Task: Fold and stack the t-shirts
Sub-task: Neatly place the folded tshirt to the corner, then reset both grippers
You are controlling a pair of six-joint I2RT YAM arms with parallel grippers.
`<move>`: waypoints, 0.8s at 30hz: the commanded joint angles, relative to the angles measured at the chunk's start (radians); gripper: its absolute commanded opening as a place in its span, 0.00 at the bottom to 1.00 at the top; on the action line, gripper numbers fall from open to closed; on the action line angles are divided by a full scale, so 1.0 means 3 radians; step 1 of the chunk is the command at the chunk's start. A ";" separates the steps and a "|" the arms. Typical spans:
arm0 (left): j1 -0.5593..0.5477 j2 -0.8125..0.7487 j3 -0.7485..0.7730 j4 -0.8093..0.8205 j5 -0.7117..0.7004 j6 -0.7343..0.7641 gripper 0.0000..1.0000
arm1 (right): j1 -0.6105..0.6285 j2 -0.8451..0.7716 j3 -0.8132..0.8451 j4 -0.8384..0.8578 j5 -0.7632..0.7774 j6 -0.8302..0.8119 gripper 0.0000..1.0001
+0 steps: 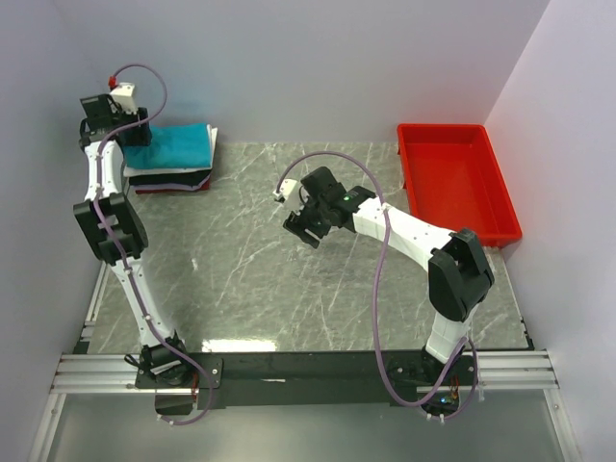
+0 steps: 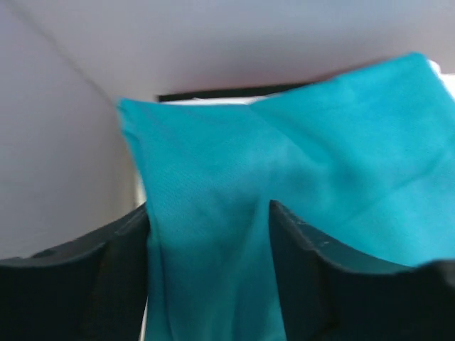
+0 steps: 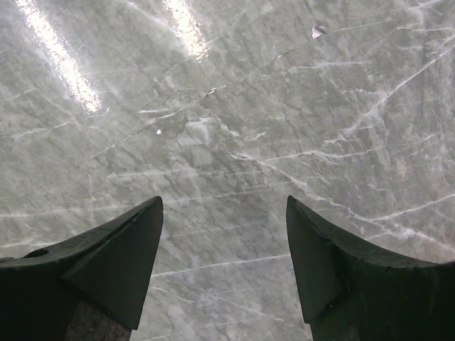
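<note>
Left tool (image 2: 210, 207) parted wide astride teal t-shirt (image 2: 341, 142), not pinching; right tool (image 3: 224, 200) open, empty. Risk: a retreat snags it and topples stack (image 1: 173, 164).

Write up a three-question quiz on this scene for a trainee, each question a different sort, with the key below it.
1. True or false: the right gripper hangs open above the marble table, holding nothing.
2. Which colour of shirt lies on top of the stack at the far left? A. red B. teal C. white
3. In a word, what lies in the red tray?

Key
1. True.
2. B: the teal shirt is on top.
3. Nothing.
</note>
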State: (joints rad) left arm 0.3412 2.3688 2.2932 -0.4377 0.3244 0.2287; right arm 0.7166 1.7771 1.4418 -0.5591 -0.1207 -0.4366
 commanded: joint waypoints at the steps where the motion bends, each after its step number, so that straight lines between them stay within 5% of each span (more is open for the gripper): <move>1: 0.0095 -0.0159 0.0184 0.0258 -0.0202 0.0040 0.67 | -0.0037 0.0008 0.0103 0.0007 -0.0012 -0.0048 0.76; 2: 0.0105 -0.0195 0.0199 0.0252 -0.0283 0.0040 0.78 | -0.0042 0.0003 0.0098 0.0012 -0.0007 -0.0058 0.76; 6: 0.0141 -0.0364 0.0144 0.0217 -0.0417 0.0086 0.91 | -0.0138 -0.0023 0.0093 0.0012 -0.0047 -0.0063 0.77; 13: 0.0141 -0.0778 -0.0076 -0.0135 -0.0070 -0.0118 0.92 | -0.0374 -0.0135 0.0026 0.0043 -0.0226 -0.0028 0.77; 15: 0.0116 -0.0946 -0.0122 -0.0253 0.0114 -0.0220 0.99 | -0.0466 -0.0212 0.0021 0.0069 -0.0333 0.0064 0.80; 24: -0.0456 -0.1795 -0.0715 -0.0795 0.0140 -0.0501 0.99 | -0.1314 -0.0697 0.0103 0.0099 -0.1044 0.0744 0.85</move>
State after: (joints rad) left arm 0.2703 1.9263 2.1399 -0.5884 0.3290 0.1246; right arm 0.3912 1.6833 1.4414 -0.5598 -0.3382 -0.3073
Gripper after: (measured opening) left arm 0.994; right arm 0.845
